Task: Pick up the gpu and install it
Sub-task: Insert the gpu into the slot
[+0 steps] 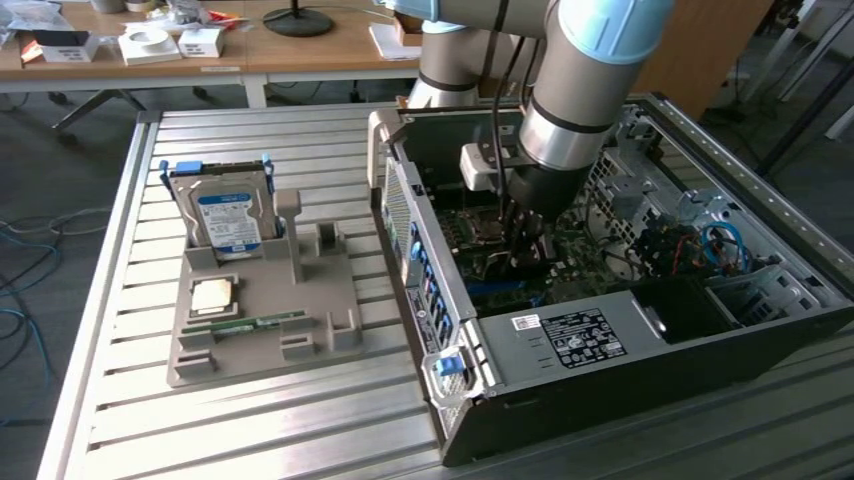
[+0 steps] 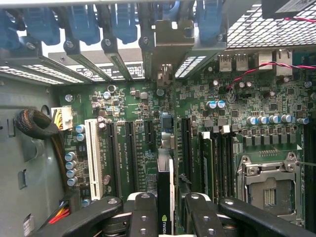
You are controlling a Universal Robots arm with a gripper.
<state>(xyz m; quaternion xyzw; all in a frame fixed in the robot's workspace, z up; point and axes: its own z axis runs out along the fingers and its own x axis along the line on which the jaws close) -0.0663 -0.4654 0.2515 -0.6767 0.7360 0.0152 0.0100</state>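
I see a hard drive (image 1: 228, 218) standing upright in a grey holder (image 1: 267, 320) on the slatted metal bench (image 1: 120, 400), with a memory stick (image 1: 244, 324) lying flat lower in it. Beside it sits an open computer case (image 1: 641, 330).

gpu (image 2: 165, 192) seen edge-on, lower end cut off by frame
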